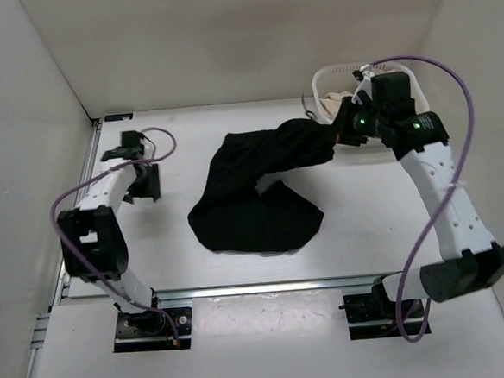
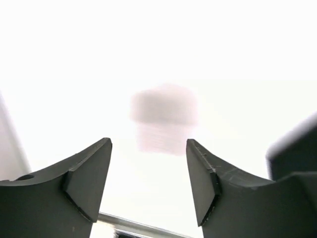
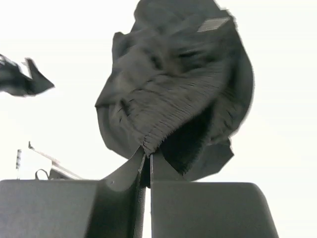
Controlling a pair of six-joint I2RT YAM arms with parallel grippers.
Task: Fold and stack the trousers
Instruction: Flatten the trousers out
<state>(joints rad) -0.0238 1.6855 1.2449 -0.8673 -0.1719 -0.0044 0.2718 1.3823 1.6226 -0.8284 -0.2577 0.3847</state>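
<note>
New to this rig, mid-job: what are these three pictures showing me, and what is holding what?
Two robot arms are bolted at the near edge of a white table. The wide picture looks down from above and behind them; the other two come from a camera on each wrist, showing that gripper's own fingers. Black trousers lie crumpled mid-table. The right gripper is shut on a ribbed edge of them, near a white basket at the far right. The left gripper is open and holds nothing.
</note>
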